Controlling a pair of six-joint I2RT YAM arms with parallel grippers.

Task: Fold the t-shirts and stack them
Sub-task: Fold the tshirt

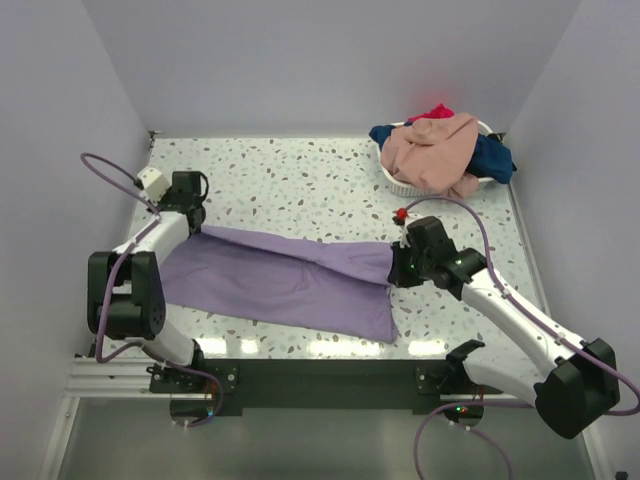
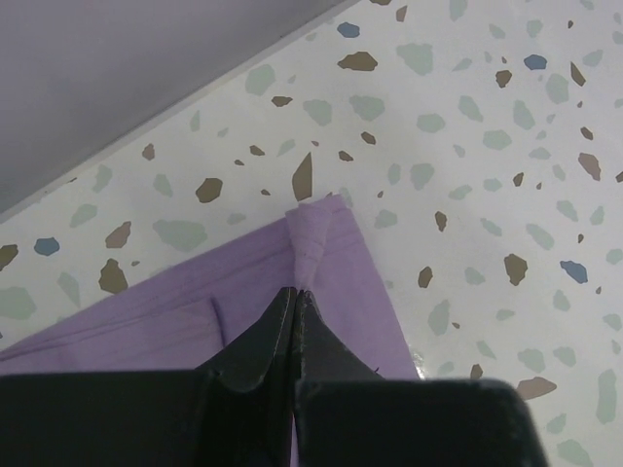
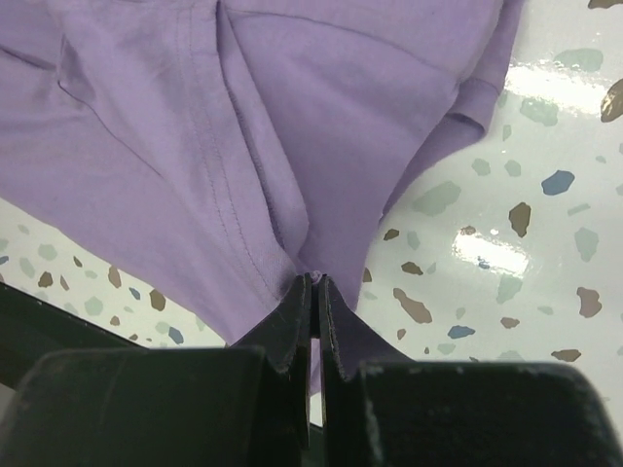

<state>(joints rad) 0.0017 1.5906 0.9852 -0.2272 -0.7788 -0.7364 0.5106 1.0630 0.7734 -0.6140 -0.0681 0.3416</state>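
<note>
Surveying overhead: I log one lavender t-shirt (image 1: 290, 280) stretched across the table (image 1: 300, 180) between left gripper (image 1: 196, 225) and right gripper (image 1: 397, 265). By my judgement nothing is stacked yet, and the other t-shirts (image 1: 440, 150) are heaped in the basket (image 1: 398, 183). Left wrist: jaws pinched tight on a hem corner. Right wrist: jaws clamped on the opposite edge.

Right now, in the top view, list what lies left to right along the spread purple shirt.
The left tool, shut on the shirt's corner → lavender t-shirt → right tool, shut on its other end. The basket overlaps the right tool sideways, so it is left out.
</note>
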